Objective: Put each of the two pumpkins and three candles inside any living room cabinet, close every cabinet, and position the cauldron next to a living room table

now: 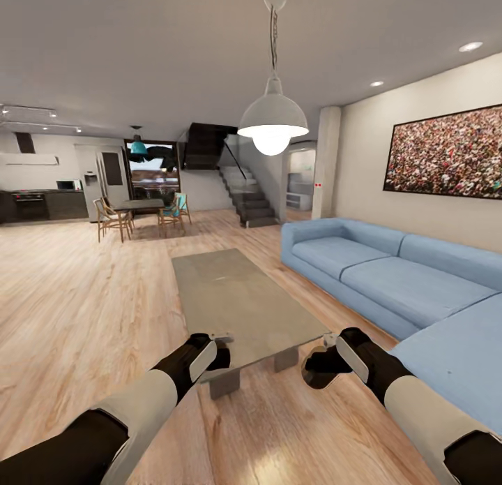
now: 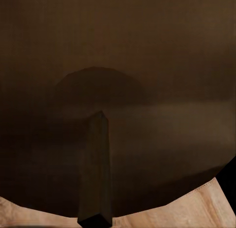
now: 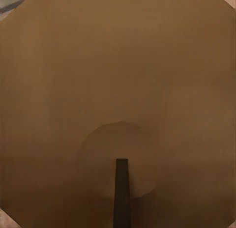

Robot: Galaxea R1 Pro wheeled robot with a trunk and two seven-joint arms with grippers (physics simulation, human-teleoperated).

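**At the near end of the coffee table, a dark brown rounded thing at my right gripper**

The wooden floor (image 1: 77, 310) spreads widest, running out ahead of my hands and off to my left toward the dining table (image 1: 139, 206) with its chairs and the dark kitchen units (image 1: 42, 204) far beyond. To the right of my right gripper (image 1: 322, 365) lies the long blue sofa (image 1: 390, 275), with a wide framed picture (image 1: 446, 153) on the wall above it. Straight ahead of both hands stretches the table (image 1: 237, 303), its grey-beige top bare. My left gripper (image 1: 217, 356) hangs just at its near edge, the right one just beside its near corner.

I cannot tell how either hand stands: from the head view the fingers are hidden, and both wrist cameras show only a dark finger against a large, close brown rounded thing.

I see a dark brown rounded thing at my right gripper, but no candles or cabinet from here.

The risk, as I judge it: both hands sit so close to the table that driving or turning the base could knock them into its edge or leg.

No writing or label is readable anywhere.
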